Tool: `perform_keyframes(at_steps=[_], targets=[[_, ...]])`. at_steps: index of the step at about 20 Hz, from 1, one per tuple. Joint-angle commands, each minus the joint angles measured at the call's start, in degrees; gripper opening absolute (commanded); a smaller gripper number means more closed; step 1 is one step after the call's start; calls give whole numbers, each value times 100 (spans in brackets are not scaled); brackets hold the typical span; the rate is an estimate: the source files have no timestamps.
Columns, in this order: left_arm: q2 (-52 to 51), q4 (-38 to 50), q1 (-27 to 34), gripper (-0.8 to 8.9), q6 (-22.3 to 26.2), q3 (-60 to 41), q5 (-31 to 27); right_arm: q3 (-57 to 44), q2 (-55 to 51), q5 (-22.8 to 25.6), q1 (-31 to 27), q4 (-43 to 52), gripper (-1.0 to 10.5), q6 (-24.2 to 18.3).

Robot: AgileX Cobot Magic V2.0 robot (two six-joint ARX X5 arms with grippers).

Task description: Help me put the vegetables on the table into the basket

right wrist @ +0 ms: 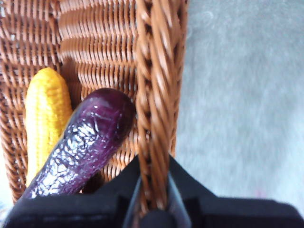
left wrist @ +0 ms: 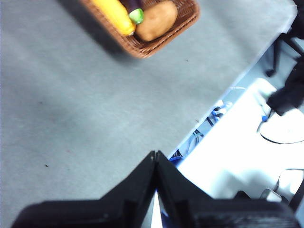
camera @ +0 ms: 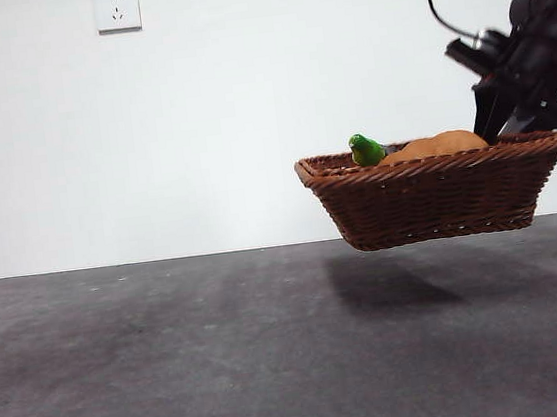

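The brown wicker basket (camera: pixel 438 195) hangs clear of the table (camera: pixel 175 361), with its shadow beneath it. My right gripper (camera: pixel 523 126) is shut on its right-hand braided rim (right wrist: pixel 154 95). Inside lie the yellow corn cob (right wrist: pixel 45 114) and the dark purple eggplant (right wrist: pixel 85 142). The eggplant's green stem (camera: pixel 365 149) and the orange-brown potato (camera: pixel 442 143) show above the rim. In the left wrist view the basket (left wrist: pixel 161 45) holds corn (left wrist: pixel 114 14), eggplant (left wrist: pixel 135 12) and potato (left wrist: pixel 156 20). My left gripper (left wrist: pixel 156 156) is shut and empty, well away from the basket, near the table's edge.
A white wall with a power socket (camera: pixel 116 8) stands behind the table. Past the table's edge (left wrist: pixel 223 95) the left wrist view shows cables and white floor.
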Motion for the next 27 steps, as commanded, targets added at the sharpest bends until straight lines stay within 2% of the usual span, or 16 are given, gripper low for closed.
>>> perform_keyframes(at_steps=[1,4,9,15,16,18,19,21,24,27], targets=[[-214,22,-13,-8,7,-92,-33,693,538,-125,-4,-356,-15,-382],[-586,22,-13,-9,-52,-92,-17,1176,1019,26,-11,-616,-15,-535],[-1145,22,-13,-9,-160,-92,-20,1172,1388,186,-146,-581,-15,-595],[-1204,22,-13,-9,-184,-92,-20,1172,1672,350,-216,-527,8,-553],[-1202,22,-13,-8,-184,-90,-20,1172,1676,374,-216,-476,114,-481],[-1202,22,-13,-9,-184,-92,-20,1174,1676,535,-216,-457,546,-341],[-1202,22,-13,-8,-184,-92,-20,1174,1676,601,-216,-448,660,-341],[-1202,22,-13,-9,-179,-92,-20,1185,1563,935,-219,-479,669,-343],[-1204,22,-13,-8,-61,-92,-74,1185,966,1814,-223,-739,661,-308],[-1202,22,-13,-8,175,-92,-579,1182,22,2050,-223,-1235,657,-212]])
